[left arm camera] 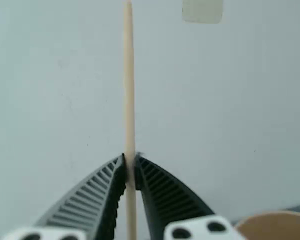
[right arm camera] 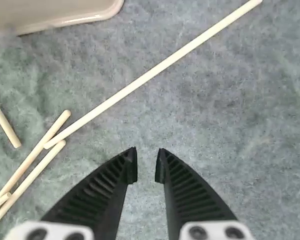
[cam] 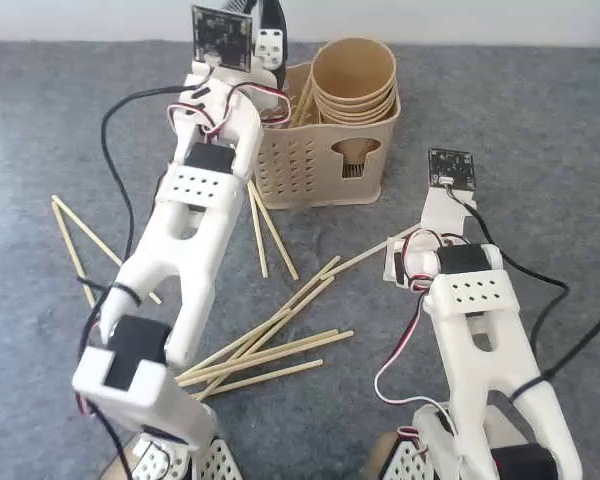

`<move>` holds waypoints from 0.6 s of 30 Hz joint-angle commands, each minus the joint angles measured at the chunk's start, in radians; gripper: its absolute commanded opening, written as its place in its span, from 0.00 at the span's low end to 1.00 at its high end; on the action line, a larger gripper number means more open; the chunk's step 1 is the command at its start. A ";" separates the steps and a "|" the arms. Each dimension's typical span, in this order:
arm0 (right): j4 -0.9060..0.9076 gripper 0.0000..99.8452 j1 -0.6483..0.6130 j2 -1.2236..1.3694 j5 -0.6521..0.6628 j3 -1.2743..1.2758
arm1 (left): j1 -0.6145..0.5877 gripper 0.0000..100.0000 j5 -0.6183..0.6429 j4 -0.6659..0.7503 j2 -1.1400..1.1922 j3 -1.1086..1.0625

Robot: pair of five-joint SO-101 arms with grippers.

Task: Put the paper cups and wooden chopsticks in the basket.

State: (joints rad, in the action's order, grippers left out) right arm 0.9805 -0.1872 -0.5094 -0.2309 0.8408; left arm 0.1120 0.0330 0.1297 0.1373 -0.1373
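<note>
The grey mat [cam: 540,130] carries everything. The left arm [cam: 195,230] stretches toward the far edge, and the right arm [cam: 475,310] sits nearer the right edge. The basket [cam: 320,165] stands at the middle of the far edge, with the stacked paper cups [cam: 355,75] already inside it and a few sticks [cam: 302,100] leaning in its left side. The left gripper [left arm camera: 130,161] is raised by the basket's left wall, jaws pressed onto one upright chopstick [left arm camera: 129,90]. The right gripper [right arm camera: 145,162] hangs low over the mat, jaws slightly parted with nothing between them; a long chopstick [right arm camera: 155,70] lies just ahead of it. More loose chopsticks [cam: 270,350] fan across the middle toward the near edge, two others [cam: 270,235] lie just beside the basket's near left corner, and a pair [cam: 80,240] lies toward the left edge. The cups look done, and the step in hand is delivering the pinched stick. Next, I judge, the left arm must bring it over the basket's rim, beside the cups, and only then release, or it may fall outside.
</note>
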 commanded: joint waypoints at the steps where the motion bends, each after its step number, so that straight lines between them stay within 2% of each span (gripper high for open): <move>1: -0.033 0.08 0.019 -0.028 -0.025 -0.009 | 0.003 0.07 -0.008 0.026 -0.003 0.065; 6: -0.088 0.08 0.094 -0.025 -0.164 -0.008 | -0.021 0.22 -0.006 -0.098 -0.051 0.071; 12: -0.145 0.08 0.110 0.119 -0.287 -0.068 | -0.080 0.23 -0.006 -0.270 -0.187 0.068; 18: -0.150 0.08 0.142 0.354 -0.419 -0.239 | -0.196 0.23 -0.006 -0.592 -0.391 0.068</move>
State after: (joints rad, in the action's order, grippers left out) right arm 0.8516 -0.0690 -0.2256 -0.5930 0.7196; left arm -0.0215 0.0315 -0.3107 -0.1020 -0.1235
